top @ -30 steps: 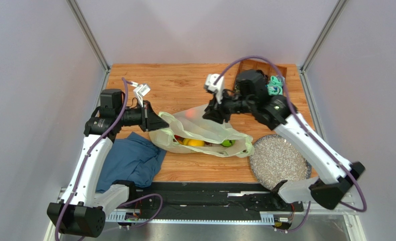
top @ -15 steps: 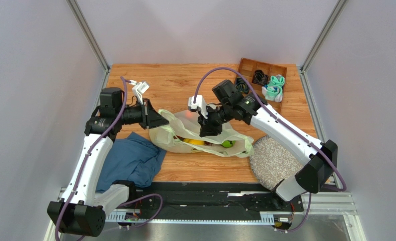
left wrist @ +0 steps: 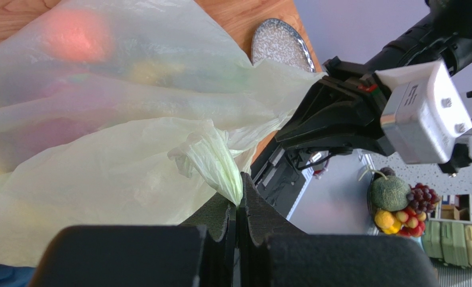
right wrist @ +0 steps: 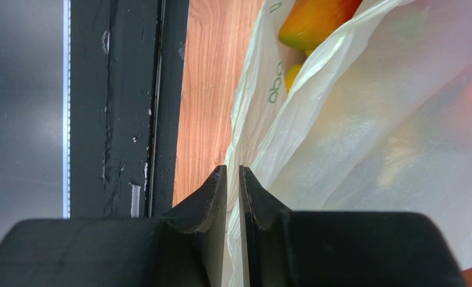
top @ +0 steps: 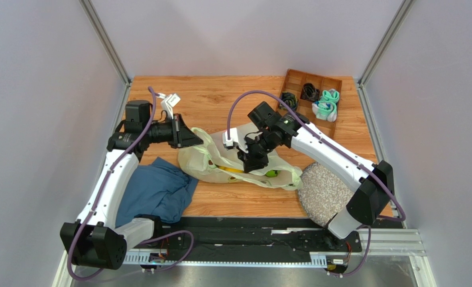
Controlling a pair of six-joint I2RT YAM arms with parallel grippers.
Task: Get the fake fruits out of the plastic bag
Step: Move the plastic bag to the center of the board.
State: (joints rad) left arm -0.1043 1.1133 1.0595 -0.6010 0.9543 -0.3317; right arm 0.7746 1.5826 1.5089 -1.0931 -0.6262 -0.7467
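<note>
The pale yellow-green plastic bag (top: 238,158) lies in the middle of the wooden table. Through its mouth I see a yellow fruit (top: 232,170) and a green apple (top: 271,173). My left gripper (top: 193,139) is shut on the bag's twisted handle (left wrist: 217,164) at the bag's left end and holds it up. My right gripper (top: 253,164) reaches down at the bag's near side. Its fingers (right wrist: 253,197) are almost together, with the bag's edge (right wrist: 250,107) in the narrow gap. An orange-red fruit (right wrist: 316,21) and a yellow one (right wrist: 292,75) show inside. A red fruit (left wrist: 73,36) glows through the film.
A blue cloth (top: 154,191) lies at the near left beside the bag. A grey speckled plate (top: 328,191) sits at the near right, touching the bag's right end. A wooden tray (top: 298,81) with rolled socks and cables stands at the far right.
My right arm has swung down from over the bag's far side to the bag's near side. My left gripper has kept its hold on the handle and lifted it a little farther back.
</note>
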